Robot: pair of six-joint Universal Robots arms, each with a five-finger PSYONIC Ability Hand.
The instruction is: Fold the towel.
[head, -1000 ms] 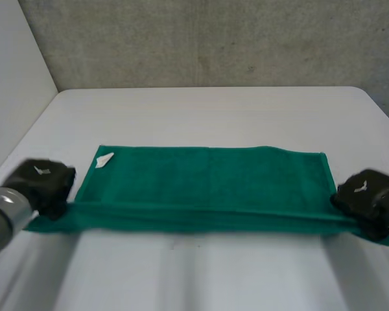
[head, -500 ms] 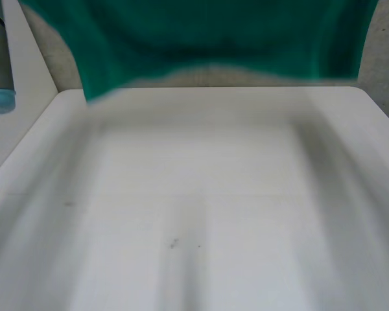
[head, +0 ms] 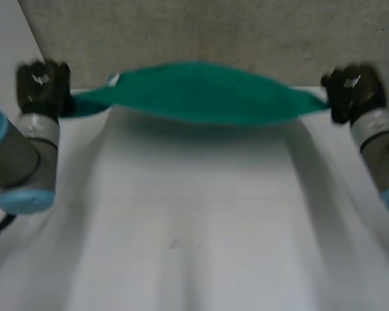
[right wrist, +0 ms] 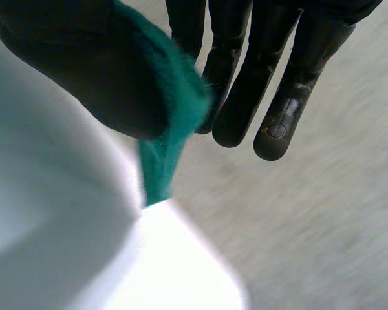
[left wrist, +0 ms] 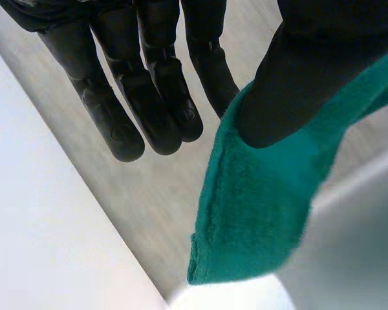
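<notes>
I held the towel point(head: 201, 94) aloft, mid-fold.
My left robot hand point(head: 42, 87) and right robot hand point(head: 351, 91) each pinched one end above the desk point(head: 194, 214); next, I judged, it needed lowering with edges matched.

White table point(head: 194, 227), grey wall point(head: 214, 32) behind (rough, speckled), pale wall point(head: 3, 39) alongside

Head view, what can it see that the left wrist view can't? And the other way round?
The head view takes in the whole green towel stretched in the air between the left hand and the right hand, with a small white tag near its left end. The left wrist view gets close: the thumb clamps the towel's end, fingers straight beside it, and a hemmed corner hangs loose. Both have the towel, the left hand, the white table and the grey wall.
</notes>
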